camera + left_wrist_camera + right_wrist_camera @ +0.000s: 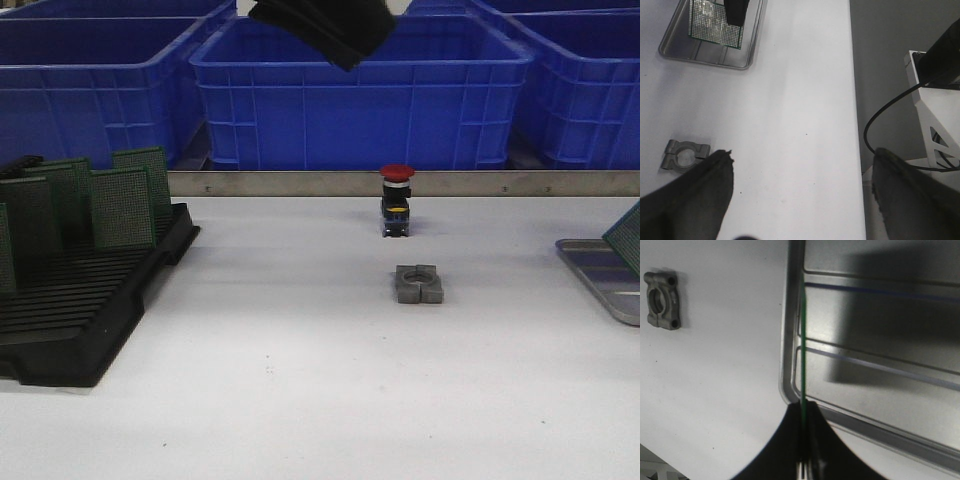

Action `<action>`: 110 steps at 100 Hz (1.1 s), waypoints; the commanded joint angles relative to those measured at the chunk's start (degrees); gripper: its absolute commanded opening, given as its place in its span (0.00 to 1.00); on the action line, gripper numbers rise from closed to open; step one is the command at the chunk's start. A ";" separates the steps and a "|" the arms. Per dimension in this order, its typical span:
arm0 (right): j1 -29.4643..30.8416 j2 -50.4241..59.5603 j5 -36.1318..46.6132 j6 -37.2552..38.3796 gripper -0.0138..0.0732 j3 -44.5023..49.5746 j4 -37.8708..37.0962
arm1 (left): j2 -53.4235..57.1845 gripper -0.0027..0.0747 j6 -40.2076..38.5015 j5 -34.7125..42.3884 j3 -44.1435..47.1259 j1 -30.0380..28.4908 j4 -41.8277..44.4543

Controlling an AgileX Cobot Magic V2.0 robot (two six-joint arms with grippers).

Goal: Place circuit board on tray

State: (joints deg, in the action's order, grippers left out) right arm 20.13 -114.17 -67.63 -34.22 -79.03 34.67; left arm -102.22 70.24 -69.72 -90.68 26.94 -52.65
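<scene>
Table [300,400] fills the lower half of the front view, white and bare at the near edge. Further in, near the centre, lies a small grey metal clamp block [418,283], and just behind it stands a red-capped push button [396,200]. At the left edge, a black slotted rack [90,300] holds several green boards upright. At the right edge, the grey tray [600,275] is partly cut off by the frame, with the circuit board [628,238] tilted above it. In the right wrist view, the right gripper [804,440] pinches that board edge-on over the tray's rim. The left gripper [800,190] shows its fingers spread wide apart, holding nothing. Blue crates [360,100] line the back of the front view.
</scene>
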 commanded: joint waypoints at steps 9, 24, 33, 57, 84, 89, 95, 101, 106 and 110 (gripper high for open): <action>0.31 1.04 -0.68 -0.08 0.08 -1.72 2.75 | 3.14 0.73 -0.31 -2.93 -1.56 0.42 -3.78; 0.31 -0.11 -0.53 -0.08 0.09 -1.72 2.86 | 3.14 0.73 -0.31 -2.93 -1.56 0.42 -3.78; 0.31 -0.11 -0.53 -0.03 0.14 -1.72 2.86 | 3.14 0.73 -0.31 -2.93 -1.56 0.42 -3.78; 0.31 -0.11 -0.29 0.32 0.58 -1.74 2.86 | 3.14 0.73 -0.31 -2.93 -1.56 0.42 -3.78; 0.31 0.60 1.80 0.32 0.76 -2.20 2.14 | 3.14 0.73 -0.31 -2.93 -1.56 0.42 -3.78; 0.31 0.72 2.09 0.32 0.76 -2.25 1.54 | 3.14 0.73 -0.31 -2.93 -1.56 0.42 -3.78; 0.31 0.90 2.46 0.37 0.76 -2.25 1.12 | 3.14 0.73 -0.31 -2.93 -1.56 0.42 -3.78; 0.31 1.14 3.03 0.59 0.76 -2.32 0.72 | 3.14 0.73 -0.31 -2.93 -1.56 0.42 -3.78; 0.31 1.34 3.22 0.72 0.76 -2.32 0.51 | 3.14 0.73 -0.31 -2.93 -1.56 0.42 -3.78; 0.31 1.41 3.27 0.72 0.76 -2.32 0.43 | 3.14 0.73 -0.31 -2.93 -1.56 0.42 -3.78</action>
State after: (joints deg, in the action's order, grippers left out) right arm 20.13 -116.64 -63.84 -33.51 -79.62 34.09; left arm -102.22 70.24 -69.72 -90.68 26.94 -52.65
